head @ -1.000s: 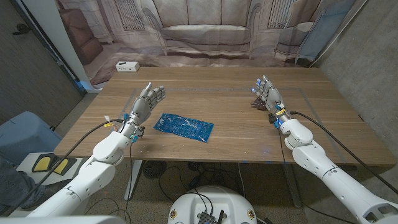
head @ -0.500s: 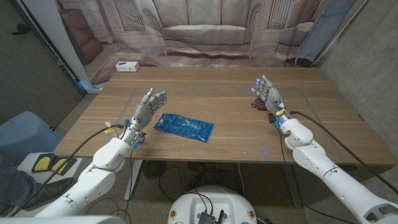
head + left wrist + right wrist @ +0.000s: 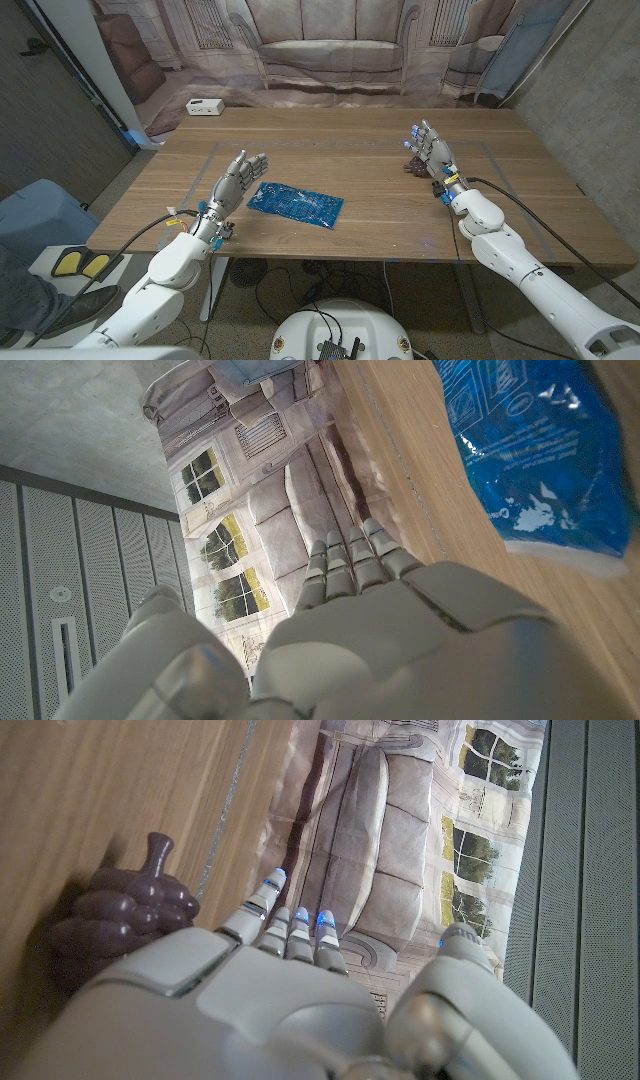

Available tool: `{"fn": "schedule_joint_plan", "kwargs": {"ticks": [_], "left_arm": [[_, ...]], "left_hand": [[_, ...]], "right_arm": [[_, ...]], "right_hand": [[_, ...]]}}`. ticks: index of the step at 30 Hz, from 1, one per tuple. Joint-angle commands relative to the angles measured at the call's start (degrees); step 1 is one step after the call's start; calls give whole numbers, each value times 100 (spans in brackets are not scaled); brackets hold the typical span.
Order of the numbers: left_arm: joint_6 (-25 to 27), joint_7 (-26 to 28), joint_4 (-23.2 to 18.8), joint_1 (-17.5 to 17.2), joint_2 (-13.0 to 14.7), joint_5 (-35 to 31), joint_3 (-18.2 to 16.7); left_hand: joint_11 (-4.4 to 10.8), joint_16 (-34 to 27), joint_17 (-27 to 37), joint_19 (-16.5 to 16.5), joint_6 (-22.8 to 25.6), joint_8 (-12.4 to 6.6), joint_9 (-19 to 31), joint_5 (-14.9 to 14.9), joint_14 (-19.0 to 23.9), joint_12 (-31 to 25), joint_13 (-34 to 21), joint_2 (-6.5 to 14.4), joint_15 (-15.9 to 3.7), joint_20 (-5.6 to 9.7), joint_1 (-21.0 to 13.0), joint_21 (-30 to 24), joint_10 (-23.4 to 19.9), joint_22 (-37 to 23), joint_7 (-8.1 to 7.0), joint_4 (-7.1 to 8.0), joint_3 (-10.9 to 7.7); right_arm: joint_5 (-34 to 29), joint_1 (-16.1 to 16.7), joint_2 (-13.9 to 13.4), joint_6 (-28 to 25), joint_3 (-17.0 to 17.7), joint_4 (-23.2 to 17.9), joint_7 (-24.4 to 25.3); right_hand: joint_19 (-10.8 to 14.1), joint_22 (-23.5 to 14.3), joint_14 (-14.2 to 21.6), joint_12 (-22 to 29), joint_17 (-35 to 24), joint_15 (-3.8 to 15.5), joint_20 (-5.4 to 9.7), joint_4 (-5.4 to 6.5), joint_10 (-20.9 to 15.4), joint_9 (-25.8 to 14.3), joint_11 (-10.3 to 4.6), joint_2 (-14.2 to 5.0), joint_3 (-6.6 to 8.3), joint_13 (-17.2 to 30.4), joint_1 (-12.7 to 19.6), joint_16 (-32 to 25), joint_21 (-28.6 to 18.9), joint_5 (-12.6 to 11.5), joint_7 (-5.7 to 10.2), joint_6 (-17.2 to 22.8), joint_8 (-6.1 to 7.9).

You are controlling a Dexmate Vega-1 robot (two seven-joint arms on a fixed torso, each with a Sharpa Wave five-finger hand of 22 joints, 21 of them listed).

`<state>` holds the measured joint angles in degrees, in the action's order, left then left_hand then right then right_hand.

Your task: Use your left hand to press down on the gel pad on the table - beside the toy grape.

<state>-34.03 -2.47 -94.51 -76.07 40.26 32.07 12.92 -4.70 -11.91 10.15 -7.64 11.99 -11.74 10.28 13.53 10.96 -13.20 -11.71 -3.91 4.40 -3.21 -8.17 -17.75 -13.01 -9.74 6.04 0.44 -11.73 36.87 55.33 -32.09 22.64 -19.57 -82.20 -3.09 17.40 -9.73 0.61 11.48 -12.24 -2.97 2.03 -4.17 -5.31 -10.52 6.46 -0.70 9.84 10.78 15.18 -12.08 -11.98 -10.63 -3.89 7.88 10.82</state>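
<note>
Blue gel pad [image 3: 295, 203] lay mid-table, well left of the purple toy grape [image 3: 410, 163]. Left hand [image 3: 236, 177] hovered just left of it, fingers extended, holding nothing. Right hand [image 3: 432, 153] spread beside the grape.

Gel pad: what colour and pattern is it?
The gel pad is blue with white print, clearest in the left wrist view.

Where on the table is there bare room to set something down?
Bare wood runs across the table between the gel pad and the toy grape, along the far edge, and beyond the right hand. It is tight between the left hand and the pad.
</note>
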Motion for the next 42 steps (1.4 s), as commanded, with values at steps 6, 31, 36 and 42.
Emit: {"fn": "schedule_joint_plan", "kwargs": {"ticks": [6,31,36,42], "left_arm": [[-55,275,-53,-265,-27,-195,-103],[682,1574,-799,-698,180,-1804,-472],[888,1716,-940,-756,205,-2067,-508],[1094,1857,-1085,-791,224,-2346,-530]], "left_hand": [[27,-13,18,-67,79,-42,9,-34,49,-37,10,-10,-12,-10,-66,29,-68,-29,-10,-36,-16],[126,-23,16,-386,426,-77,13,-76,341,-101,28,34,-78,-66,-200,69,-397,-31,-48,-121,-27],[120,-25,15,-426,470,-80,13,-81,382,-105,29,41,-84,-62,-225,75,-433,-31,-54,-137,-32],[117,-24,15,-449,499,-80,13,-85,409,-103,30,46,-79,-65,-245,84,-448,-31,-53,-149,-36]], "right_arm": [[13,-162,40,-45,-40,165,-100],[2,-360,206,192,-66,447,-219],[80,-357,191,255,-37,460,-346],[271,-328,210,334,25,485,-537]], "right_hand": [[14,-14,26,16,-18,-26,-22,-1,-51,-21,24,-29,-15,23,-28,-18,12,-24,10,61,35],[79,-15,99,32,-19,-37,-54,-16,-117,-21,19,-48,-26,25,-37,-39,12,-23,-3,82,40],[85,-15,108,33,-18,-25,-56,-21,-125,-21,16,-46,-29,25,-36,-41,14,-23,-8,91,43],[82,-15,97,28,-19,-32,-51,-24,-120,-22,29,-51,-31,26,-37,-34,21,-23,-19,106,48]]}}
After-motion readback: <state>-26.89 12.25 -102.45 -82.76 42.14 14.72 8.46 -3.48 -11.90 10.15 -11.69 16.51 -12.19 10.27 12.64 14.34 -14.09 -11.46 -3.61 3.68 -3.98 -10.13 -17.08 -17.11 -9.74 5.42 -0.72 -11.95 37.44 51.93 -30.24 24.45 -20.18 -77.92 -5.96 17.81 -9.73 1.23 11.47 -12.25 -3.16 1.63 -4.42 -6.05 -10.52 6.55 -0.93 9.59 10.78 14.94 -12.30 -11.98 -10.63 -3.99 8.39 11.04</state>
